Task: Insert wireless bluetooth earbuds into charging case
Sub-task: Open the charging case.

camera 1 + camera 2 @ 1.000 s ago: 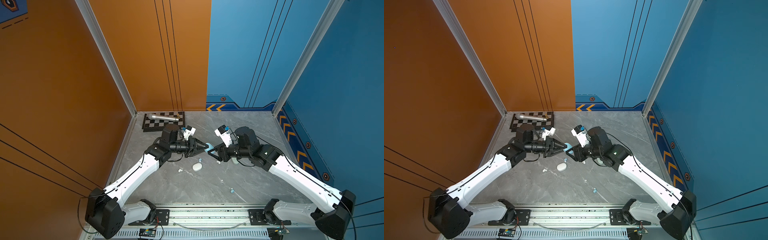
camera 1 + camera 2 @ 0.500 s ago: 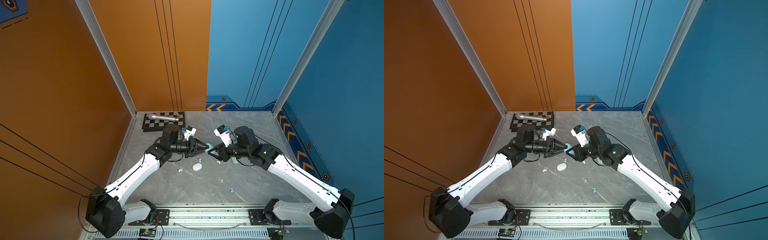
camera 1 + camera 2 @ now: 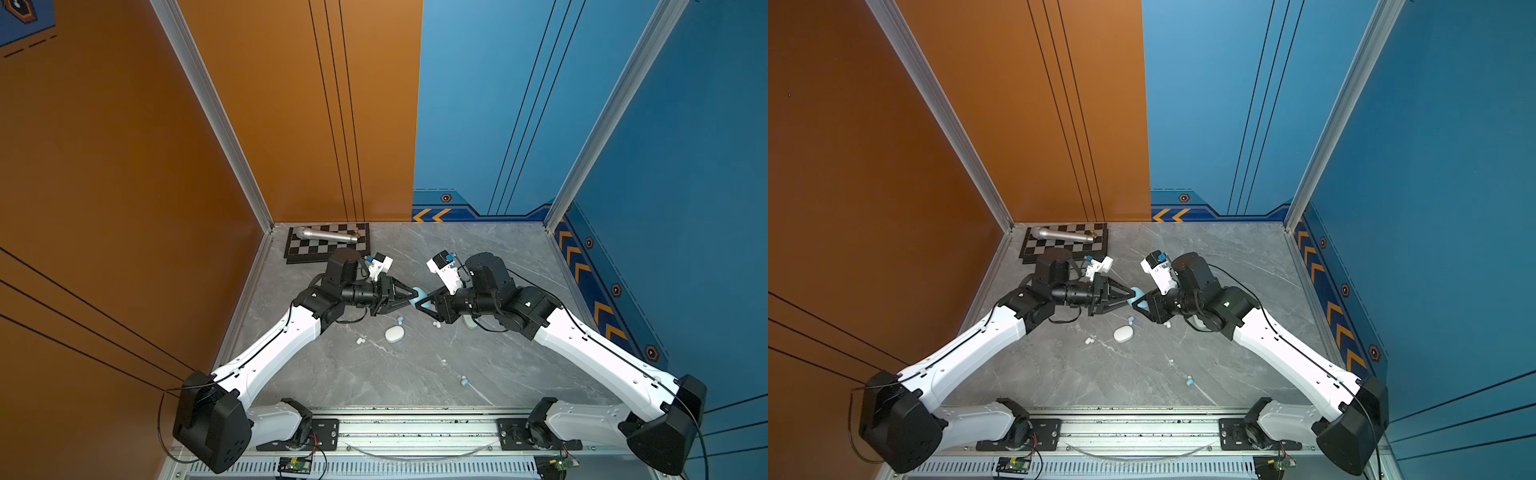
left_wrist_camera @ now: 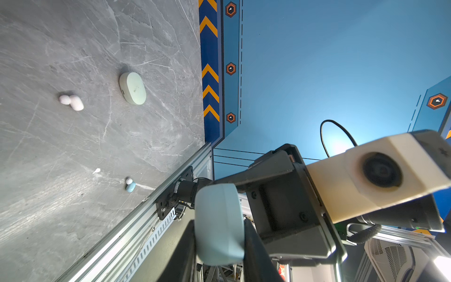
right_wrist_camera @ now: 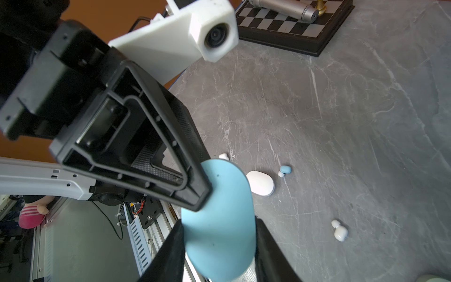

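Here, over the middle of the grey tabletop (image 3: 415, 374), the two arms meet nose to nose, and both tools are clamped on the same thing, the pale blue charging case (image 5: 219, 219). The left gripper (image 3: 413, 296) pinches one end; in the left wrist view the case sits squeezed between its two black fingers (image 4: 253, 249). The right gripper (image 3: 422, 303) has the other end, with a finger pressed to each flank of the case in the right wrist view. The case hangs between them, clear of the surface.

The earbuds all lie loose on the table below. A blue earbud (image 3: 400, 320) rests just beside the white case (image 3: 394, 334), and a white earbud (image 3: 360, 340) lies near that case on the left arm's side. A second white earbud (image 3: 436, 323) lies under the right gripper. A second blue earbud (image 3: 463, 380) sits alone, well apart from the rest and nearer the front rail (image 3: 415, 428). The mint green case (image 4: 132, 88) lies flat, partly hidden under the right arm in both top views.

In the back corner by the orange wall, a chessboard (image 3: 307, 251) carries a silver microphone (image 3: 326, 235) lying on its side
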Controlling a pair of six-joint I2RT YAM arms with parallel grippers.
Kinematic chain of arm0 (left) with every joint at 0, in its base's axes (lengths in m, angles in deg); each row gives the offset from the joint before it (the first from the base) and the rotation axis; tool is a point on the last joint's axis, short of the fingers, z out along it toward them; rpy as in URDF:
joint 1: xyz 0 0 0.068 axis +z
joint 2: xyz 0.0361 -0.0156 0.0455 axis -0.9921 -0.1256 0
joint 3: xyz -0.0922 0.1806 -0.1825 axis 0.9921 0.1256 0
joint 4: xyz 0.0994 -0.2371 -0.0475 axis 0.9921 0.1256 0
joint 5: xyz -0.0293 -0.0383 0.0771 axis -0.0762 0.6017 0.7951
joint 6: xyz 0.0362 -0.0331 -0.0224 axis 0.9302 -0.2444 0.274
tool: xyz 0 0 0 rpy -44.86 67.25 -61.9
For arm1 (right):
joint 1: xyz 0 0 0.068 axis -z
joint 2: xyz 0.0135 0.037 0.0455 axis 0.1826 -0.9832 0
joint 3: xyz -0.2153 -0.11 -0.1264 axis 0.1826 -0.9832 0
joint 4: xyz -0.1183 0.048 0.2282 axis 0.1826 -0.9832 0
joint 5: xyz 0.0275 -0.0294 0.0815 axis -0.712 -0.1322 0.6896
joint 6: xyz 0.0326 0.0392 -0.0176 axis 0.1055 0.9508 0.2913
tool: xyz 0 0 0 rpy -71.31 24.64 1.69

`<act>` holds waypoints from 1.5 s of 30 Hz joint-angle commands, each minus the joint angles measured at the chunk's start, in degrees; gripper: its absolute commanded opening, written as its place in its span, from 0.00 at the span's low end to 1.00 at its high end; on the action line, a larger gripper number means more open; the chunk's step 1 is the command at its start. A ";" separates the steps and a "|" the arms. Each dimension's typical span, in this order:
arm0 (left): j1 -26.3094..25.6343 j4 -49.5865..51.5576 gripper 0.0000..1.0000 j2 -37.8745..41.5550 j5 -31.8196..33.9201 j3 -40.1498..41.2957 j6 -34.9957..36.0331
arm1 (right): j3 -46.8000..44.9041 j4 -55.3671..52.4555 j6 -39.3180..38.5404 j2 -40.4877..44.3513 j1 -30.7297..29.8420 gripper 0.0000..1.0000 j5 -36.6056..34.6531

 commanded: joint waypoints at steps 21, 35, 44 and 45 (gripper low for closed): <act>-2.00 -2.81 0.16 -0.11 -7.71 -0.43 1.79 | 1.64 -2.12 -12.61 1.29 -1.73 0.45 4.51; -4.03 -2.81 0.17 -0.71 -8.76 -1.50 1.34 | 3.23 -3.08 -13.48 0.26 -3.08 0.31 3.19; -4.12 -3.33 0.47 -0.04 -5.68 -1.25 5.75 | 3.07 -3.03 -12.36 1.36 -2.74 0.22 2.80; -4.07 -4.29 0.52 0.62 -4.81 -0.99 7.05 | 2.99 -3.11 -12.01 1.64 -2.35 0.22 3.35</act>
